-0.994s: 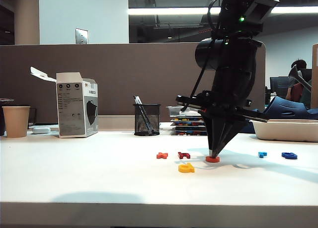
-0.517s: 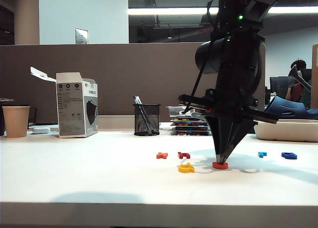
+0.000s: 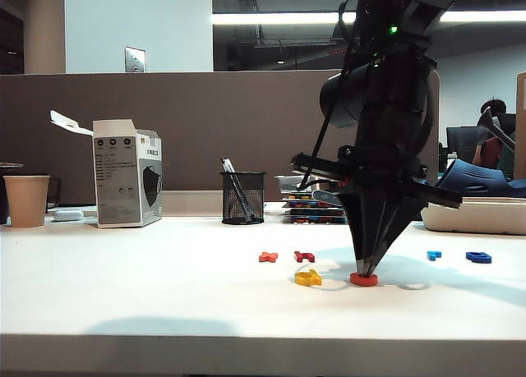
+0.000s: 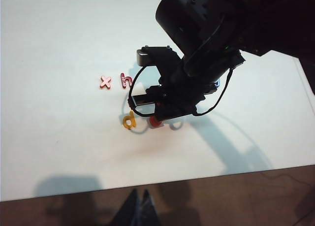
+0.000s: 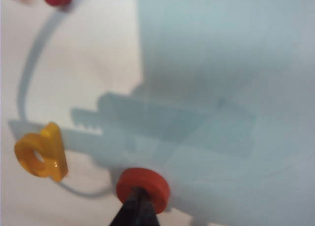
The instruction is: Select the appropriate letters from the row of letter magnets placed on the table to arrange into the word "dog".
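Note:
The orange-red ring "o" (image 3: 363, 279) lies on the white table (image 3: 164, 278), just right of the yellow "d" (image 3: 308, 278). My right gripper (image 3: 366, 270) points straight down, shut, with its tips set in the ring's hole (image 5: 143, 184); the "d" (image 5: 42, 153) lies apart from it. The dark blue "g" (image 3: 478, 257) rests far right in the row, beside the small light blue letter (image 3: 434, 255). My left gripper (image 4: 138, 199) hangs shut and empty off the table's front edge, looking down on the "d" (image 4: 129, 120) and the "o" (image 4: 155, 121).
An orange "x" (image 3: 268, 257) and a dark red "h" (image 3: 304, 256) remain in the row behind the "d". A paper cup (image 3: 26, 199), a white box (image 3: 125, 173), a mesh pen holder (image 3: 243, 198), stacked trays (image 3: 312, 206) and a white tray (image 3: 477, 214) line the back.
The right gripper has slid the ring "o" out of the row, forward and slightly right, so that it now sits beside the "d". The left arm has not moved.

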